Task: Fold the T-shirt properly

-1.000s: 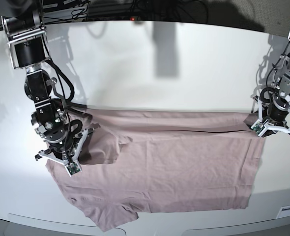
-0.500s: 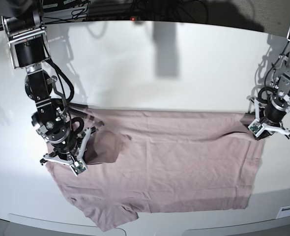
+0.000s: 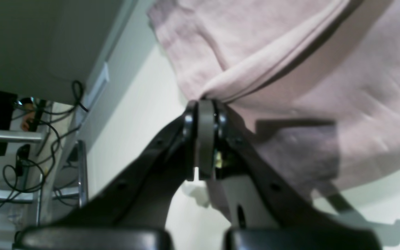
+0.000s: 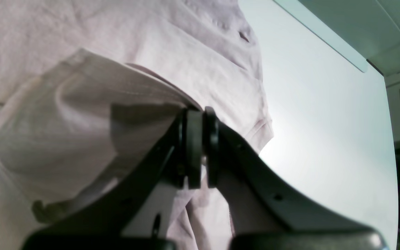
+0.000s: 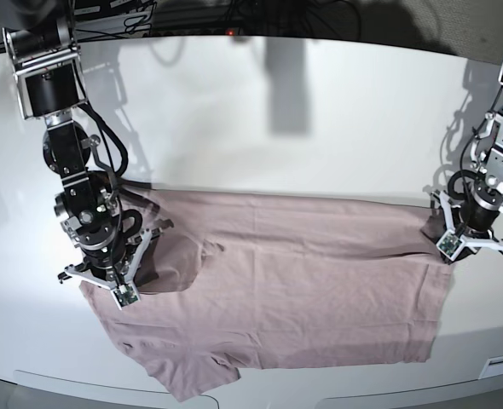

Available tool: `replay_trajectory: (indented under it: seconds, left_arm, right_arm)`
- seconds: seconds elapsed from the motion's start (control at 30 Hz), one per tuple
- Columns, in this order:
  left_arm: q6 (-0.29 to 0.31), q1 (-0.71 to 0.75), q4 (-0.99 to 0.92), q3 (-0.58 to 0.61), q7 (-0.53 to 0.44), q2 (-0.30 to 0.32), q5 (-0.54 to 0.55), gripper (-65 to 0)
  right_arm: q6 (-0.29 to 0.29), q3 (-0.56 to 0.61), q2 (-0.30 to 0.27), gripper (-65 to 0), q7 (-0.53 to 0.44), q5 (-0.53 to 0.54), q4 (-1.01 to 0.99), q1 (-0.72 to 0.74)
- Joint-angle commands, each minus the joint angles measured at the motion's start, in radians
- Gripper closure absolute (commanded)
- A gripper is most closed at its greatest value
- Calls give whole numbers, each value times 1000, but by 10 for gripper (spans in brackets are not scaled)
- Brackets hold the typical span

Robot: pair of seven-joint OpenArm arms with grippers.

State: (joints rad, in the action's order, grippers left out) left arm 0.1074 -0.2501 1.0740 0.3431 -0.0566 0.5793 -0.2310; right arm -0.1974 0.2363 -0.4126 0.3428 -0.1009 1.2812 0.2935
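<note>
Cloth fills the near half of the white tabletop (image 5: 251,111): a plain dusty pink-mauve short-sleeved cotton T-shirt (image 5: 303,290), spread wide with its folded upper edge running straight across.

At the shirt's left end in the base view, the black right hand (image 5: 115,277) is clenched on a fold of the sleeve-side fabric; its wrist view shows the pads pressed together with a lifted flap of cloth (image 4: 92,114) pinched between them. Compared with a second ago, this hand has drawn slightly back towards the shirt's left edge, and the dark pocket of raised fabric beside it is still raised and about as large.

At the shirt's right end, the black left hand (image 5: 471,239) is likewise clamped on the T-shirt's upper corner, a thick rolled hem running into its closed pads (image 3: 205,114). It has shifted a little outward and lower from where it was, and the top fold line now looks tauter and straighter.

Judging by this, the two hands are stretching and settling a lengthwise fold; the lower sleeve at the shirt's near-left corner remains unfolded.

No brand, print or readable writing shows on the shirt; any label is hidden.
</note>
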Motion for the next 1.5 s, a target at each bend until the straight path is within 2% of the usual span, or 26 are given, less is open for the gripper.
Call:
replay_trajectory:
  seconds: [0.0,0.33,0.5,0.57,0.73,0.87,1.0,1.17,1.23,1.37,1.47]
  left_arm:
    - [-18,-25,12,-8,-19,19,5,0]
    - [-17,-16,12,-8,-19,19,5,-2]
    - [-22,-26,-14,-8,-27,16,4,-186]
    - [-22,-42,-56,-8,-63,11,4,-213]
    - [-23,-78,-175,-8,-126,-14,4,-217]
    - [-29,-85,-190,-8,-123,-34,15,-217]
    - [-30,-75,-107,-8,-36,-43,183,-217]
    - [-33,-74,-47,-8,15,-74,264,-217]
    - [-33,-62,-54,-8,43,-97,268,-217]
    - [-36,-24,-68,-8,35,-149,264,-217]
    - [-82,-4,-68,-8,24,-183,230,-217]
  right_arm:
    - [14,-7,-11,0,-21,0,13,27]
    - [11,-7,-11,0,-20,0,13,27]
    - [10,-7,-11,0,-12,0,13,26]
    - [10,-7,-11,0,-10,1,13,24]
    - [10,-7,-11,0,-4,1,13,24]
    - [10,-7,-11,0,-6,0,13,25]
    - [10,-7,-11,0,-7,0,12,25]
    - [10,-7,-11,0,-17,0,11,25]
    - [10,-7,-11,0,-17,0,11,25]
    - [11,-7,-11,0,-32,0,11,25]
    - [12,-7,-11,0,-32,0,11,25]
